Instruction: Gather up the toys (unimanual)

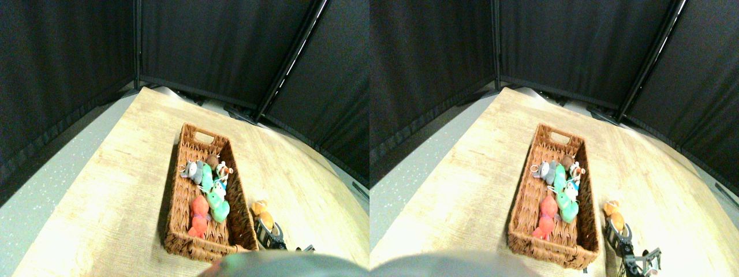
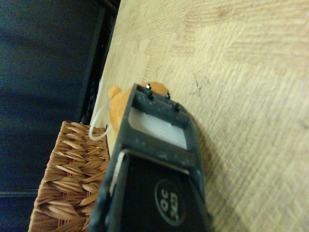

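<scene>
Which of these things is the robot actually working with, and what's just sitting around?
Part of the job:
orange toy on the table by the right gripper
toys in the basket
wicker basket

Just there:
wooden table
black curtains

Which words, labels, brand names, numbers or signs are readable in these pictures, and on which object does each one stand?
None can be read.
The woven basket, the toys inside it, the orange toy beside it, the wooden table and the dark curtains carry no visible text in either view.
The right gripper is too small in the stereo view to show any marking.
</scene>
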Robot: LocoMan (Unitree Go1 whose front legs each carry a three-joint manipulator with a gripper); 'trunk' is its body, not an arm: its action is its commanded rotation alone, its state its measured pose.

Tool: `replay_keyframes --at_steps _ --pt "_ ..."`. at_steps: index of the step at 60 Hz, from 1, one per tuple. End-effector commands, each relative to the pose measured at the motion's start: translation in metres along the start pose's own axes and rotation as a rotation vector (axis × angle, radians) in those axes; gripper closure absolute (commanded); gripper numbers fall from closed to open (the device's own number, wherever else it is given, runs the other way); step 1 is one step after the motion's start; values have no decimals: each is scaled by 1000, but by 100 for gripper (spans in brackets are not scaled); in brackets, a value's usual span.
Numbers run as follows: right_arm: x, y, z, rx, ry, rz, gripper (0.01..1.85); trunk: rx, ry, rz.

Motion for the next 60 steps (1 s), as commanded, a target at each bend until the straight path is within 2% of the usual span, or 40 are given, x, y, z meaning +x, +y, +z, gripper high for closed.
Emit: replay_keyframes --at_steps 1,6,9,13,19,26,34,42,46,57,60 --pt "5 0 2 19 -16 10 146 -16 26 8" --pt "6 -1 2 35 -24 13 151 -19 23 7" --pt "6 -1 2 29 -26 8 147 -19 23 7" --pt "7 -2 2 5 -22 3 135 -19 23 7" --pt "7 1 3 -28 -48 -38 83 -19 23 7" --pt "8 5 5 -50 -46 -37 71 -21 21 7" --pt "12 10 8 -44 -28 -29 72 -22 17 4" --pt "17 14 8 -45 -9 4 84 -20 18 3" --pt "20 15 8 -46 -27 13 89 -22 18 3" --pt "32 20 7 -59 -13 25 98 -17 18 1" --pt "34 21 7 -9 -20 23 102 -17 18 1"
